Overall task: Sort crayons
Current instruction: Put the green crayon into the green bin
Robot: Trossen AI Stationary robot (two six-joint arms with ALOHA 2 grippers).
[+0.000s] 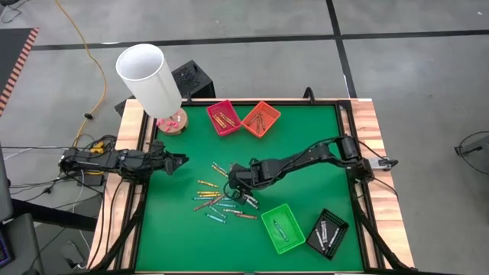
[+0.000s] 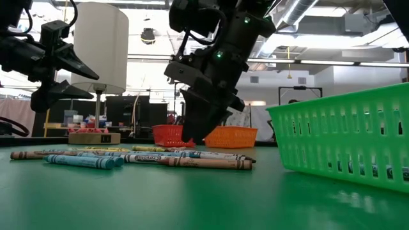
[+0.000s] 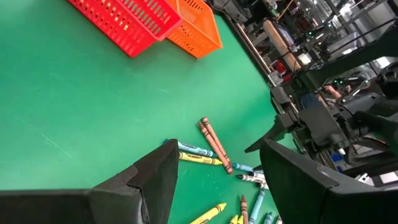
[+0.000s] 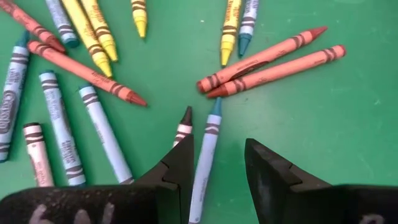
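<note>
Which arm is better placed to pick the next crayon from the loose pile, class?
The right. Its gripper hangs low over the scattered paper-wrapped crayons, fingers open astride a pale blue crayon. The left gripper waits at the green mat's left edge, away from them.

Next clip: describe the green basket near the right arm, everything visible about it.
The green basket is a small rectangular tray of bright green plastic with slotted, lattice-like walls and an open top. It sits flat on the green table mat, turned at an angle, near the front edge. A black basket sits close beside it; contact is unclear. One or two crayons lie inside. Neither pincer touches it.
</note>
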